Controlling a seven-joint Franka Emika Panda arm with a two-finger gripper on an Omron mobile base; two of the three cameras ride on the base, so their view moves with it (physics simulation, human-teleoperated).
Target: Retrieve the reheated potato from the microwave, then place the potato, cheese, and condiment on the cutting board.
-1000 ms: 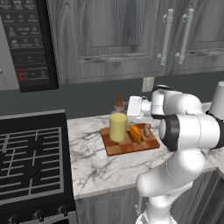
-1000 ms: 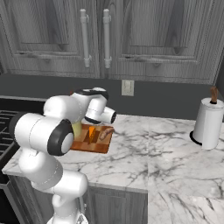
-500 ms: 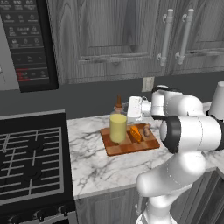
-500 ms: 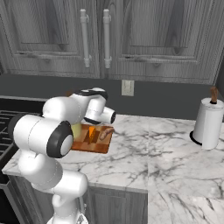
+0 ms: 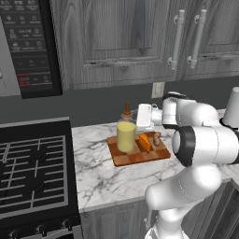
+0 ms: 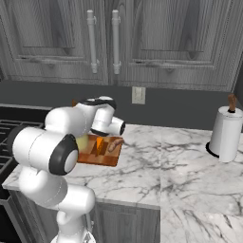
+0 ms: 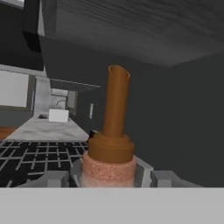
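The condiment (image 5: 125, 137), a pale-yellow bottle with a brown stopper, stands upright on the left part of the checkered cutting board (image 5: 140, 159). Right of it lie the orange cheese (image 5: 144, 142) and the small brown potato (image 5: 157, 138). My gripper (image 5: 132, 119) reaches in from the right at the bottle's neck. In the hand view the condiment's neck and stopper (image 7: 114, 131) rise between the fingertips (image 7: 57, 177), and the gripper (image 7: 109, 177) is not shut on it. From the right, the cheese (image 6: 98, 144), potato (image 6: 114, 144) and board (image 6: 102, 158) show past my arm. The microwave (image 5: 32, 46) hangs at upper left.
A black gas stove (image 5: 32, 172) adjoins the marble counter (image 5: 98, 172) on the left. A paper towel roll (image 6: 225, 134) stands at the far right of the counter. Grey cabinets (image 5: 140, 42) hang above, and a wall outlet (image 6: 138, 95) sits behind the board.
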